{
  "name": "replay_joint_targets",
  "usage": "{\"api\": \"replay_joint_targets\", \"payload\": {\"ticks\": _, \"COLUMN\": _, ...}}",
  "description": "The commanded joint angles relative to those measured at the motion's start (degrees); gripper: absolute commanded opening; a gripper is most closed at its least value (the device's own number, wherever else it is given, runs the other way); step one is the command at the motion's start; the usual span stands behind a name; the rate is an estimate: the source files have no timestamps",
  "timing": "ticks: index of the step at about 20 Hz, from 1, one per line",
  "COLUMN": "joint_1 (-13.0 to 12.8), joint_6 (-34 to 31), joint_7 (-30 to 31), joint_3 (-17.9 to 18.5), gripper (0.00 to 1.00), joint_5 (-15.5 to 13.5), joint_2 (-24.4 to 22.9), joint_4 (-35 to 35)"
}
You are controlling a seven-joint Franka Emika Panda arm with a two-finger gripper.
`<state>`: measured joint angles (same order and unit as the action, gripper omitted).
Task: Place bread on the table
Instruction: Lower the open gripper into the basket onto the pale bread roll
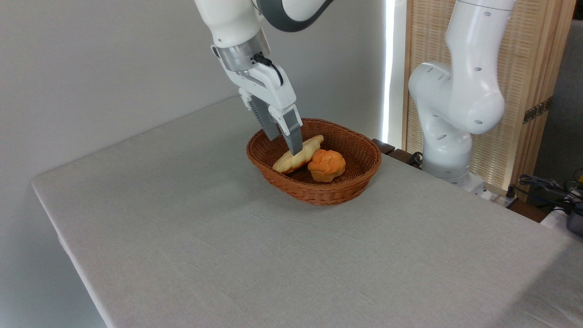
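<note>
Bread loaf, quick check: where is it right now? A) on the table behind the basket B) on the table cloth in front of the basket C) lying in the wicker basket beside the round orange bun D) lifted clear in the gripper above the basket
C: the bread loaf lies inside the wicker basket next to the round orange bun, with the open gripper reaching down over it.

A counter (255,255) draped in pale grey-beige cloth fills the scene, its far left corner jutting toward the wall. One thing rests directly on the cloth: a brown oval wicker basket (319,191), set near the far edge, well away from the near edge.
</note>
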<state>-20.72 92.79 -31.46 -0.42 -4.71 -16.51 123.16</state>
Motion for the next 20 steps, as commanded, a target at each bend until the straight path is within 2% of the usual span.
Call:
{"api": "replay_joint_targets", "payload": {"ticks": 1, "joint_1": -4.06, "joint_6": 0.55, "joint_7": -0.71, "joint_3": 0.77, "gripper": 1.00, "joint_5": 0.23, "joint_2": -1.78, "joint_4": 3.66}}
{"api": "replay_joint_targets", "payload": {"ticks": 5, "joint_1": -6.78, "joint_6": 4.05, "joint_7": -0.80, "joint_3": 0.68, "gripper": 1.00, "joint_5": 0.40, "joint_2": 1.03, "joint_4": 5.07}}
{"api": "replay_joint_targets", "payload": {"ticks": 9, "joint_1": -6.97, "joint_6": 8.54, "joint_7": -0.71, "joint_3": 0.60, "gripper": 1.00, "joint_5": 0.40, "joint_2": 4.72, "joint_4": 4.99}}
{"api": "replay_joint_targets", "payload": {"ticks": 11, "joint_1": -7.05, "joint_6": 8.99, "joint_7": -0.71, "joint_3": 0.60, "gripper": 1.00, "joint_5": 0.40, "joint_2": 5.78, "joint_4": 5.07}}
{"api": "replay_joint_targets", "payload": {"ticks": 20, "joint_1": -10.82, "joint_6": 9.34, "joint_7": -0.44, "joint_3": 0.60, "gripper": 1.00, "joint_5": 0.32, "joint_2": 9.30, "joint_4": 4.99}}
